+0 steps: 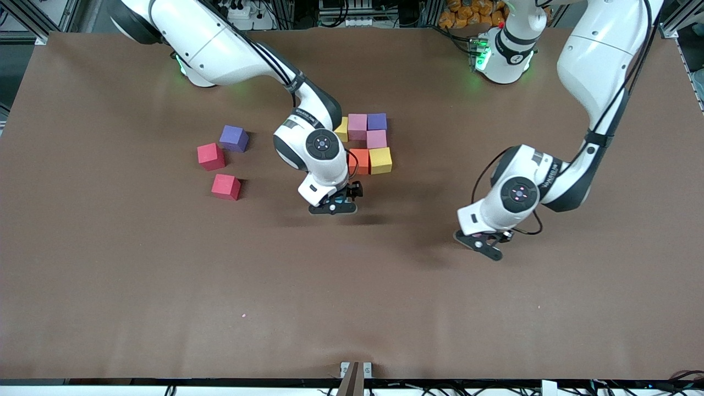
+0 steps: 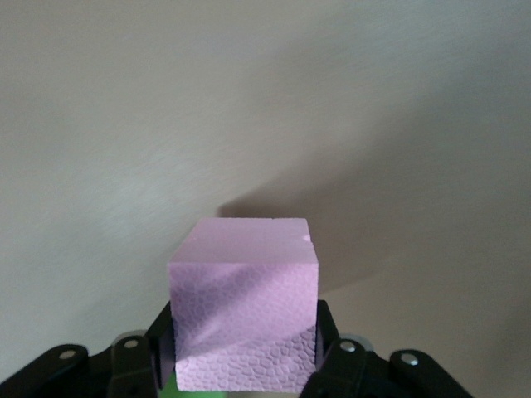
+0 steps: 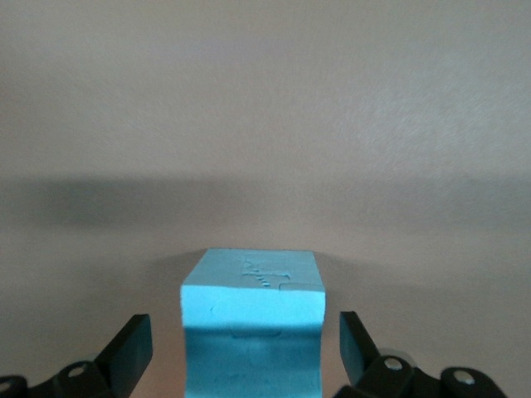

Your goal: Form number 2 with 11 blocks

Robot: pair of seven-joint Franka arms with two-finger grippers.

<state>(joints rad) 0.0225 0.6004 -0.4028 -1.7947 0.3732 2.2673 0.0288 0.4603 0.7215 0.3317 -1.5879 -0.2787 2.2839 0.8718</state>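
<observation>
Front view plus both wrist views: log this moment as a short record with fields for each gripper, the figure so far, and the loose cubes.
left gripper: shut on pink cube, over bare table toward the left arm's end
right gripper: open, fingers apart from the sides of blue cube
figure so far: six touching cubes visible: yellow, pink, purple, pink, orange, yellow
loose cubes: purple cube and two red cubes, toward the right arm's end

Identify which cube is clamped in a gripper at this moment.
The pink cube, pinched by the left gripper. The blue cube sits between the right gripper's spread fingers with gaps on both sides, so it is not gripped.
</observation>
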